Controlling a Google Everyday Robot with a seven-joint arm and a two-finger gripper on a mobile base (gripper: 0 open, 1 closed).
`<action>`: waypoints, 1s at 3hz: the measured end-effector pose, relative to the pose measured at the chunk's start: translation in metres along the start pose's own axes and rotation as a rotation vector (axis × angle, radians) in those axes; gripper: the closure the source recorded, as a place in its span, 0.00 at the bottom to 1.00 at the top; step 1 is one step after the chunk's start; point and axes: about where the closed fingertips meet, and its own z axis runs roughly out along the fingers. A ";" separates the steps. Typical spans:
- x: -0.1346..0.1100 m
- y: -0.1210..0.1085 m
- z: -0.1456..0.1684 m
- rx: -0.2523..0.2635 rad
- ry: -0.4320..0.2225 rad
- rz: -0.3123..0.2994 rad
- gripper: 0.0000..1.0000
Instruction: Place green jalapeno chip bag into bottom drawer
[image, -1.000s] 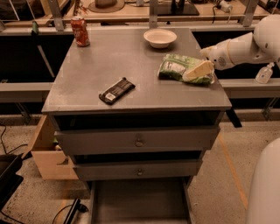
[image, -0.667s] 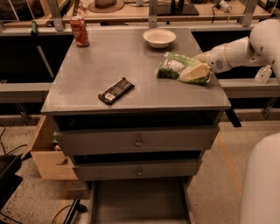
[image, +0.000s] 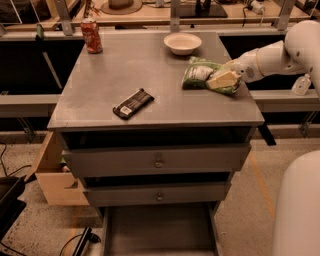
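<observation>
The green jalapeno chip bag (image: 200, 74) lies on the right part of the grey cabinet top (image: 125, 70), just in front of a white bowl. My gripper (image: 223, 79) reaches in from the right on its white arm and is shut on the right half of the bag, low over the cabinet top. The bottom drawer (image: 160, 232) is pulled out at the foot of the cabinet, with its flat grey floor bare.
A flat black wrapped bar (image: 133, 103) lies at the front middle of the top. A red soda can (image: 91, 36) stands at the back left and a white bowl (image: 182, 43) at the back. Two knobbed upper drawers (image: 159, 163) are slightly open. A cardboard box (image: 52, 175) sits at the lower left.
My gripper has shifted slightly down, and the bag has barely moved. The bar, can and bowl have not moved.
</observation>
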 end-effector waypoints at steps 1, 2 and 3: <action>-0.001 0.000 0.000 0.000 0.000 0.000 1.00; -0.014 0.005 0.000 -0.001 0.026 -0.026 1.00; -0.043 0.028 -0.034 0.063 0.079 -0.122 1.00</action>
